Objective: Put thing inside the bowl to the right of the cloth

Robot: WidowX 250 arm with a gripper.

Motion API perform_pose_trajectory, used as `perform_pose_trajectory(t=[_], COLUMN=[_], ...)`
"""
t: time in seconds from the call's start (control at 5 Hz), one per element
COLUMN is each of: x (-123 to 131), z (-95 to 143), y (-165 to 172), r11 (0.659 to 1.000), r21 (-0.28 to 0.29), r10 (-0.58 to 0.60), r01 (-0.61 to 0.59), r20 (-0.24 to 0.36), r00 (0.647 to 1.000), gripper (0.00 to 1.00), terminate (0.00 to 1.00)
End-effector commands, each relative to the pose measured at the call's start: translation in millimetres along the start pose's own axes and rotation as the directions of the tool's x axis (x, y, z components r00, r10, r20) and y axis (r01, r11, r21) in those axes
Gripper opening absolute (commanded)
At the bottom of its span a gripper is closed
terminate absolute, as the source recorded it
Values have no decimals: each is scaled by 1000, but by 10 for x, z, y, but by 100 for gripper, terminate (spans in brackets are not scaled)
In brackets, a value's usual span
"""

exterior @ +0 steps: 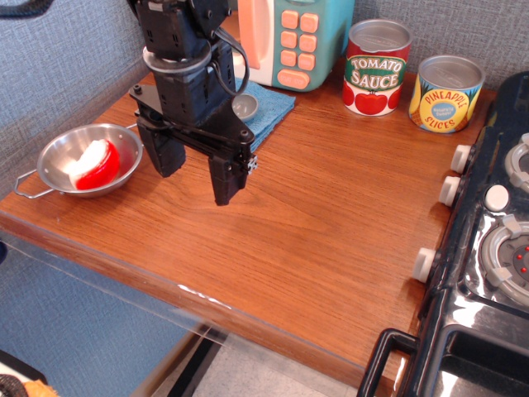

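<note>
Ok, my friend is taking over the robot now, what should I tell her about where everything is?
Gripper: open, holding nothing, hanging above the table between the bowl and the cloth.
Red and white toy slice: lying inside the steel bowl at the left edge of the table.
Blue cloth: at the back, in front of the toy microwave, partly hidden by the arm, with a small grey scoop on it.
Done: nothing that shows; the toy has not been picked up.
Left: reach into the bowl, grab the toy, carry it over and set it on the bare wood to the right of the cloth, short of the tomato sauce can.
</note>
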State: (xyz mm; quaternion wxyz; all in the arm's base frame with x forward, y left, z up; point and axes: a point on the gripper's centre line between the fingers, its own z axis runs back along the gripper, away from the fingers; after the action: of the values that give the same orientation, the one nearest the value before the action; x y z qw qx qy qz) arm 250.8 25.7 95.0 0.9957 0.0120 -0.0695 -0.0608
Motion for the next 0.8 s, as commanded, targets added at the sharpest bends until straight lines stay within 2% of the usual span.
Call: perform_pose_trajectory(t=[0.0, 0.2, 0.4, 0.6], x=[0, 31, 55, 77], z=[0, -22, -17, 5], y=[0, 120, 267, 508], r11=[1000, 999, 998, 996], r21=[0, -5, -3, 21], r10=[0, 44, 67, 87], r01=[0, -44, -67, -88], r20=[0, -6, 11, 45], r00=[1000, 999, 998, 995], gripper=[100, 100, 100, 100], terminate=[0, 0, 0, 0])
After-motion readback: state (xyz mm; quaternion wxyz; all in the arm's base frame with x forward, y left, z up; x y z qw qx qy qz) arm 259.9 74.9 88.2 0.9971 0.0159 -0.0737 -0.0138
